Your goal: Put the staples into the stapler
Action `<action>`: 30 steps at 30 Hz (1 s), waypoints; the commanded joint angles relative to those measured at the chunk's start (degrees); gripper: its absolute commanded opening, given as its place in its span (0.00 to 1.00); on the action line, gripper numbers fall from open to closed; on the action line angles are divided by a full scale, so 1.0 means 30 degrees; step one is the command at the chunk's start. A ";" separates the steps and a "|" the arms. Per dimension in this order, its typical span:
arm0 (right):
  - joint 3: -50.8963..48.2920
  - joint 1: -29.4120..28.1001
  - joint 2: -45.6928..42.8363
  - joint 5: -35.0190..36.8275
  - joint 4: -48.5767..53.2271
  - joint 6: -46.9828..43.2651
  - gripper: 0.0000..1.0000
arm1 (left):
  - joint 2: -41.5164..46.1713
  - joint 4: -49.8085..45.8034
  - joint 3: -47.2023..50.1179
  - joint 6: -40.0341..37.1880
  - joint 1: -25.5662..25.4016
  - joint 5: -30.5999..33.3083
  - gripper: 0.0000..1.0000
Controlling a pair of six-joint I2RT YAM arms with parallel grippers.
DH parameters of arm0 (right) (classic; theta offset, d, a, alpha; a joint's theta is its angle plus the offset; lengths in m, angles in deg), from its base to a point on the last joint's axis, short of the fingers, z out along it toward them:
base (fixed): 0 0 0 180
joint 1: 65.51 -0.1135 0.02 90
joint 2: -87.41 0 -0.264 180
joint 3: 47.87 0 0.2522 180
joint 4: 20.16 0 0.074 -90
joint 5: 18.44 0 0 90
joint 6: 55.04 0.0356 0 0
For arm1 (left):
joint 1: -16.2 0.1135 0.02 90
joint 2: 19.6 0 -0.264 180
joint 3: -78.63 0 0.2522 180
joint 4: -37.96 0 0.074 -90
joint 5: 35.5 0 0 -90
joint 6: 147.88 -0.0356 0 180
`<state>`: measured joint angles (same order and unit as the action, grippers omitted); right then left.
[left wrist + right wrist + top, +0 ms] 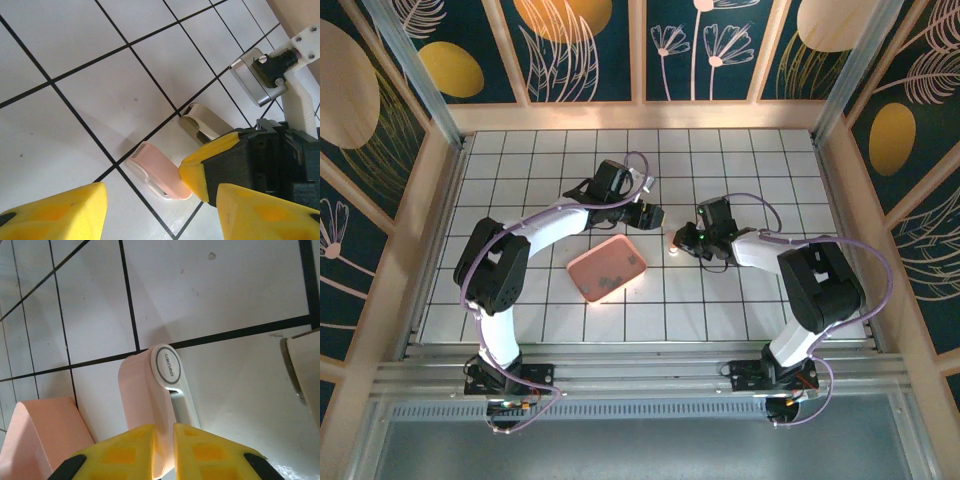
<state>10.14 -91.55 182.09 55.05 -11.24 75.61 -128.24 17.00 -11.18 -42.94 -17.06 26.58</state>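
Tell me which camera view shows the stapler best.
The right wrist view: the stapler lies close up, pink side and white logo end clear, only its near end behind the right tool. The left wrist view shows the stapler partly hidden by that tool's finger; the top external view, a tiny pale speck.

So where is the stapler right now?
The stapler lies mid-table in the top view, just right of the pink tray, beneath the right end effector.

The small whitish-pink oblong plastic stapler [675, 247] lies on its side; tiny dark grey metal staples [608, 272] rest at its eight o'clock.
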 commanded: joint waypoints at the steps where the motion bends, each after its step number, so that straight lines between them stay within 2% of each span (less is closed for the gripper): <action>1: -0.1595 -0.0330 0.1570 0.1261 0.3234 -0.0232 0.18 | 0.0772 0.0584 0.0487 0.0397 0.0114 0.0283 0.60; 5: -0.0710 -0.0318 0.0105 0.1183 0.3227 -0.0603 0.24 | 0.1255 0.0584 0.0679 0.0491 0.0132 0.0977 0.61; 8: 0.0337 -0.0295 -0.1620 0.1615 0.3439 -0.1112 0.33 | 0.1977 0.0610 0.0854 0.0572 0.0183 0.2409 0.68; 12: 0.1488 0.0272 -0.3578 0.2337 0.3698 -0.2216 0.39 | 0.3334 0.0940 0.1567 0.0861 0.0520 0.4980 0.79; 15: 0.1216 0.1428 -0.5095 0.2807 0.3111 -0.2920 0.45 | 0.5166 0.1477 0.2689 0.1011 0.1000 0.7502 0.86; 18: -0.0012 0.3482 -0.6812 0.3161 0.1710 -0.3547 0.60 | 0.7041 0.2313 0.4273 0.1171 0.1726 1.0458 0.92; 19: -0.0625 0.4341 -0.7388 0.3183 0.1089 -0.3762 0.69 | 0.7789 0.2650 0.4910 0.1138 0.2012 1.1518 0.95; 20: -0.1120 0.5061 -0.7906 0.3168 0.0475 -0.4039 0.91 | 0.8404 0.3034 0.5435 0.1079 0.2255 1.2428 0.98; 21: -0.1633 0.5906 -0.8411 0.3070 -0.0209 -0.4527 0.99 | 0.9107 0.3616 0.6190 0.0972 0.2472 1.3712 0.99; 25: -0.3309 0.8262 -0.9548 0.3333 -0.2942 -0.7249 0.99 | 1.1011 0.5803 0.8953 0.0364 0.3485 1.6845 0.99; 30: -0.5924 1.0170 -0.9839 0.3194 -0.7420 -0.9534 0.99 | 1.2768 0.8405 1.1900 -0.0551 0.4422 1.9944 0.99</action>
<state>-4.42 -63.03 153.58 64.03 -22.84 53.44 -92.77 34.79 20.75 -41.83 -4.60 77.09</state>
